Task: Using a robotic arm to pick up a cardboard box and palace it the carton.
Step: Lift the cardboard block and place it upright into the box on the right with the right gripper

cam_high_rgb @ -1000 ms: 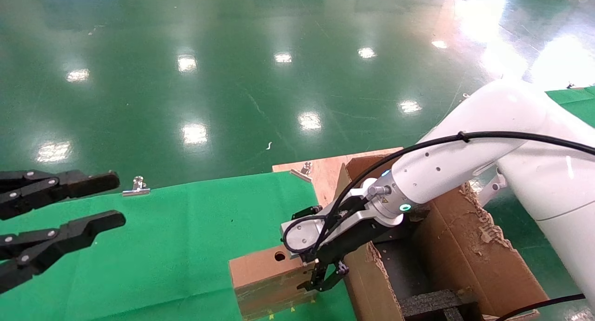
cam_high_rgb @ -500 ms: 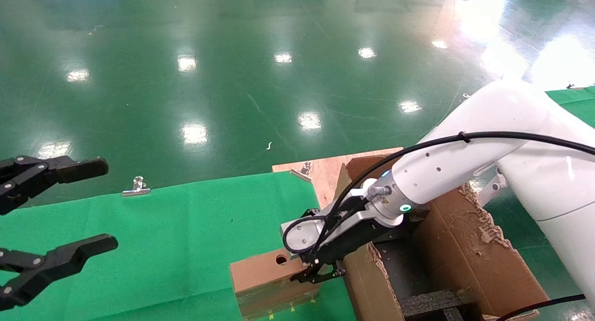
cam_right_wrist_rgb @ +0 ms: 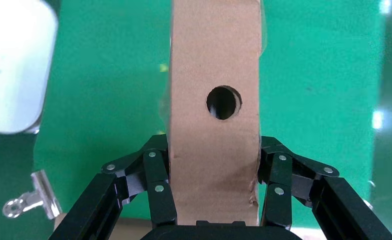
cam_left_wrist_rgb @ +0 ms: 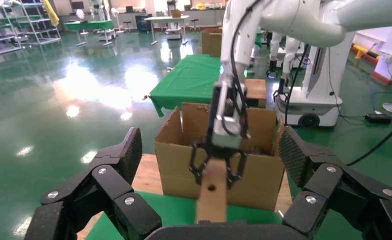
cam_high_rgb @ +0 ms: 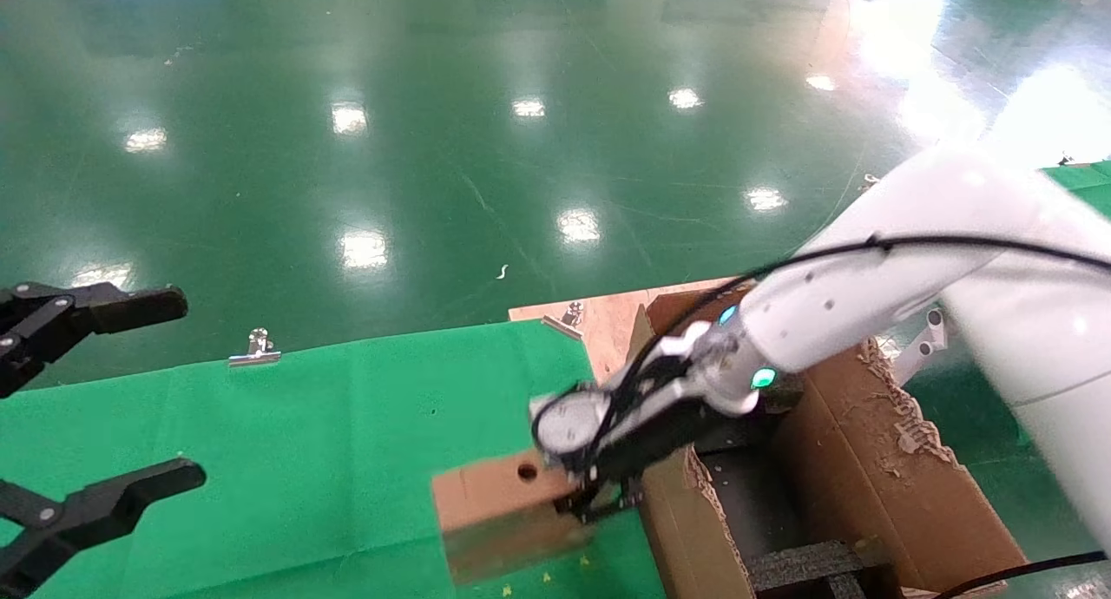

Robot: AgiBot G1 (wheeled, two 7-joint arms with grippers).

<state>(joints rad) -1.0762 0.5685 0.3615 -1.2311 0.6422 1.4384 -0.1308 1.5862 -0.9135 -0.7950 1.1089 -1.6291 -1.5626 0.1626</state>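
The small brown cardboard box (cam_high_rgb: 503, 508) with a round hole in its top face hangs just above the green cloth, beside the carton. It also shows in the right wrist view (cam_right_wrist_rgb: 215, 115) and the left wrist view (cam_left_wrist_rgb: 212, 192). My white right arm's gripper (cam_high_rgb: 599, 499) is shut on the box's near end, one finger on each side (cam_right_wrist_rgb: 156, 180). The large carton (cam_high_rgb: 855, 469) with torn flaps and black foam inside stands to the right of the box. My left gripper (cam_high_rgb: 130, 391) is open and empty at the far left.
A green cloth (cam_high_rgb: 304, 434) covers the table. A metal clip (cam_high_rgb: 254, 349) lies at its far edge and another (cam_high_rgb: 568, 314) on the bare wooden board by the carton. Green shiny floor lies beyond.
My right gripper closed on the box and lifted it slightly off the cloth. My left gripper's fingers spread wider apart.
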